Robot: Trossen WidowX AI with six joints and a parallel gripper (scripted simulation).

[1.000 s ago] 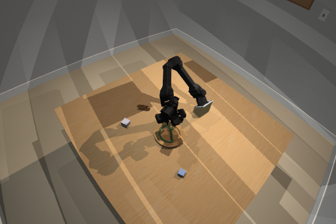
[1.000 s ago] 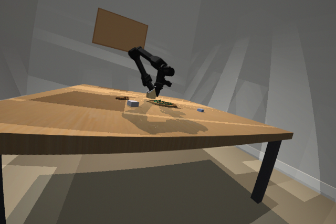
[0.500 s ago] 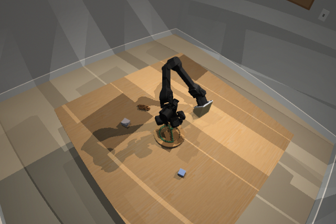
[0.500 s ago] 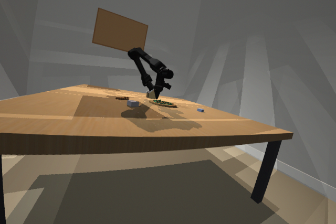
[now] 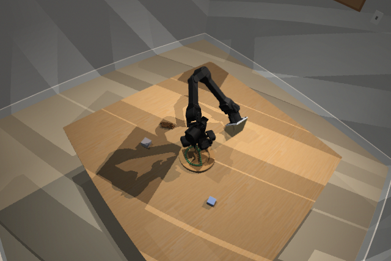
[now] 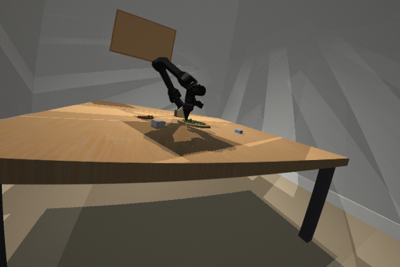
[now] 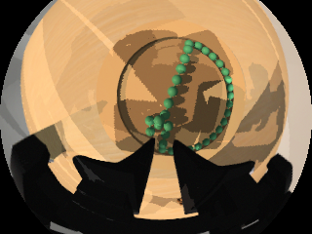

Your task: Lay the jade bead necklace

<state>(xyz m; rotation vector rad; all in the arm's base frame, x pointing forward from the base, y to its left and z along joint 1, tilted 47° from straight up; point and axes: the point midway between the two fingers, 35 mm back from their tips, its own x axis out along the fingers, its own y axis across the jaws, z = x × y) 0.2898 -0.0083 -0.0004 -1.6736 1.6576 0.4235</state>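
Note:
The jade bead necklace [image 5: 196,164] [image 6: 195,122] [image 7: 230,95] lies on the round bead board [image 5: 198,170] [image 6: 206,126] [image 7: 108,93]. In the wrist view its beads follow the right side of the ring groove, while another run cuts across the inside from the top to the lower left. Several beads are bunched near the lower left of the ring. The left part of the groove is bare. My gripper [image 5: 195,147] [image 6: 186,118] [image 7: 164,142] is low over the board's near edge in the wrist view, narrowly open, with a gap between its fingertips. Beads show at and just beyond that gap.
A blue block [image 5: 211,200] [image 6: 239,131] and a grey block [image 5: 145,142] [image 6: 158,123] stand on the table apart from the board. A brown beaded bundle [image 5: 167,124] [image 6: 145,117] lies near the arm. A pale plate [image 5: 236,126] is at the arm's foot.

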